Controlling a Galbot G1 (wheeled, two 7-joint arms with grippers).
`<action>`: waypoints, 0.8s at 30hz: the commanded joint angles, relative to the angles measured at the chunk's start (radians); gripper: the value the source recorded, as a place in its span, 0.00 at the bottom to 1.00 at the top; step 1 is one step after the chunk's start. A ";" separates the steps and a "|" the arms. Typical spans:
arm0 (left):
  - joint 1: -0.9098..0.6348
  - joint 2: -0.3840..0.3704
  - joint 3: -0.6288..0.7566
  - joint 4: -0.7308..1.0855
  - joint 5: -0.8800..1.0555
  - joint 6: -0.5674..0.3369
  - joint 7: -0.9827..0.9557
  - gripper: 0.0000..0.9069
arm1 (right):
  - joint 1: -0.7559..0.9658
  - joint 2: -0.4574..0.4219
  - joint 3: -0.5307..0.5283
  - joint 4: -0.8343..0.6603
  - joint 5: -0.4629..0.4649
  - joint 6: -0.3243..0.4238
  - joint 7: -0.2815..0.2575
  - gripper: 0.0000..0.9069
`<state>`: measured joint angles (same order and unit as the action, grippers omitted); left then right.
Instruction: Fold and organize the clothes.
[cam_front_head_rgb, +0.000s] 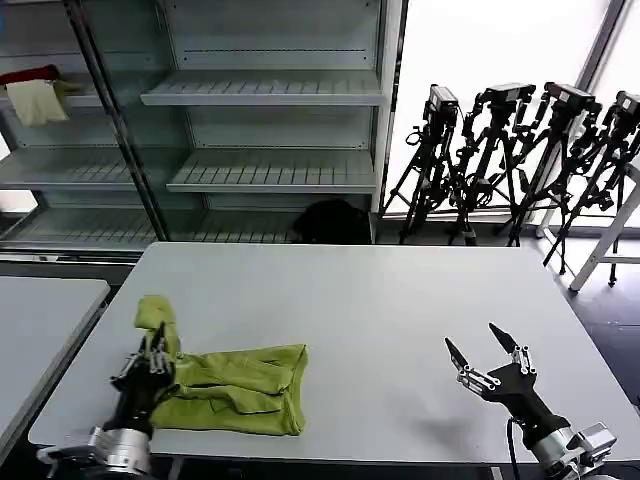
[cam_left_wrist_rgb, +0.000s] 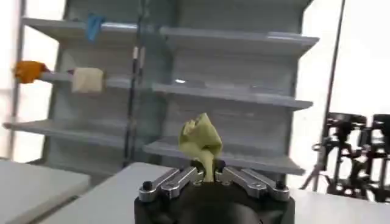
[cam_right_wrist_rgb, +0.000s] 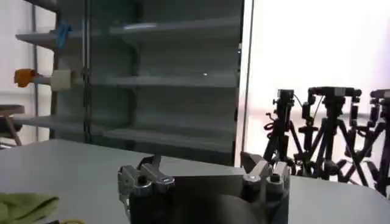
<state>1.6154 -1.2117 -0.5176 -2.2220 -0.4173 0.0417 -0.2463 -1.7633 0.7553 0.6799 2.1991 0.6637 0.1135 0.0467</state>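
Observation:
The clothes are one lime-green T-shirt (cam_front_head_rgb: 240, 390), lying bunched and partly folded near the front left of the white table (cam_front_head_rgb: 380, 300). My left gripper (cam_front_head_rgb: 152, 352) is shut on one end of the shirt and holds it lifted, so a tuft of green fabric (cam_front_head_rgb: 157, 314) sticks up above the fingers. In the left wrist view the pinched fabric (cam_left_wrist_rgb: 201, 141) rises from between the closed jaws of that gripper (cam_left_wrist_rgb: 207, 175). My right gripper (cam_front_head_rgb: 482, 352) hovers open over the front right of the table, apart from the shirt. A corner of the shirt (cam_right_wrist_rgb: 24, 206) shows in the right wrist view.
A second white table (cam_front_head_rgb: 40, 320) stands close on the left. Behind the table are empty shelves (cam_front_head_rgb: 265, 90), with red and cream cloths (cam_front_head_rgb: 35, 92) on a far left shelf. Black camera tripods (cam_front_head_rgb: 520, 160) stand at the back right.

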 joint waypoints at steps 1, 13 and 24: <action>0.005 -0.017 0.244 0.038 0.165 -0.114 0.061 0.00 | 0.002 0.002 -0.001 0.001 0.000 0.000 0.000 1.00; 0.042 -0.014 0.301 0.069 0.224 -0.155 0.085 0.01 | 0.019 0.003 -0.020 -0.012 -0.005 0.003 0.001 1.00; -0.023 -0.028 0.328 0.135 0.250 -0.129 0.082 0.02 | 0.019 0.005 -0.020 -0.007 -0.005 0.011 -0.001 1.00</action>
<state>1.6164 -1.2359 -0.2258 -2.1321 -0.1988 -0.0768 -0.1722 -1.7464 0.7595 0.6612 2.1910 0.6587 0.1239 0.0454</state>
